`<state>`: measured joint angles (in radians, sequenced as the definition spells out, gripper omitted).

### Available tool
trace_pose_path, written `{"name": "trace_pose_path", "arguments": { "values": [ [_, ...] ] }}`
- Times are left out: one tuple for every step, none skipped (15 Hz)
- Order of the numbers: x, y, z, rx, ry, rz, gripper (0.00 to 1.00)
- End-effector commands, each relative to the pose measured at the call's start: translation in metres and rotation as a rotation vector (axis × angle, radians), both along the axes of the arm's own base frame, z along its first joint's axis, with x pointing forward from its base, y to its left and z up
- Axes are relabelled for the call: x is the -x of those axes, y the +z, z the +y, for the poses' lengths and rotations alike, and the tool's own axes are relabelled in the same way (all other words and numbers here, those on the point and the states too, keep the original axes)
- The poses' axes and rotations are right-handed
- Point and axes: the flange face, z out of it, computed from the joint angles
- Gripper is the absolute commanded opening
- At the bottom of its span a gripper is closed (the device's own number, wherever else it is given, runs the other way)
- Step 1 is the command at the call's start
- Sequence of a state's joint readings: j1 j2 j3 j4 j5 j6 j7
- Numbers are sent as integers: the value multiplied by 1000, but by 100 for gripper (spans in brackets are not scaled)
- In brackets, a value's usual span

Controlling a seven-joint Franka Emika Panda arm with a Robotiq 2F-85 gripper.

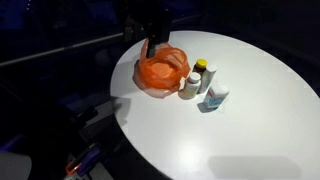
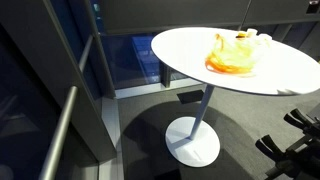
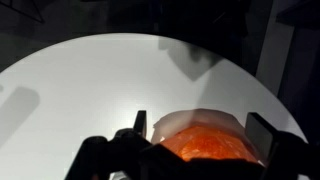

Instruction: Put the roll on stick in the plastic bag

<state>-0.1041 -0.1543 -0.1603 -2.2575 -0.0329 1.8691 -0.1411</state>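
Observation:
The orange plastic bag [image 1: 162,72] lies crumpled on the white round table [image 1: 250,120], and it also shows in the wrist view [image 3: 205,148] and in an exterior view [image 2: 232,57]. The roll on stick [image 1: 191,86], a slim whitish tube, stands upright just beside the bag. My gripper [image 1: 152,46] hovers over the bag's far side. In the wrist view the gripper [image 3: 200,128] is open and empty, with its two fingers spread on either side of the bag below.
A dark bottle with a yellow cap [image 1: 201,71] stands behind the roll on stick. A squat white-and-blue container [image 1: 216,97] stands in front of it. The table has a single pedestal [image 2: 200,120]. Its rim [image 1: 125,100] lies close to the bag.

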Motion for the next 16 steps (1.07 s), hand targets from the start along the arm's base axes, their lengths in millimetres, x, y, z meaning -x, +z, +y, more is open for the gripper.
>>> {"name": "trace_pose_path", "arguments": {
  "values": [
    [0, 1, 0, 0, 0, 0, 100],
    [0, 1, 0, 0, 0, 0, 100],
    [0, 1, 0, 0, 0, 0, 100],
    [0, 1, 0, 0, 0, 0, 100],
    [-3, 3, 0, 4, -2, -2, 100],
    [-5, 5, 0, 5, -4, -2, 100],
    [-8, 8, 1, 6, -5, -3, 100],
    [-11, 11, 1, 8, -5, -6, 100],
    [-15, 15, 1, 11, -9, -14, 100],
    [-22, 17, 2, 14, -18, -23, 100],
    [-27, 20, 1, 20, -25, -32, 100],
    [-36, 23, -1, 24, -37, -42, 100],
    [-43, 25, -2, 29, -52, -50, 100],
    [-53, 26, -5, 43, -72, -68, 100],
    [-62, 27, -8, 49, -86, -75, 100],
    [-73, 27, -11, 56, -102, -84, 100]
  ]
}}
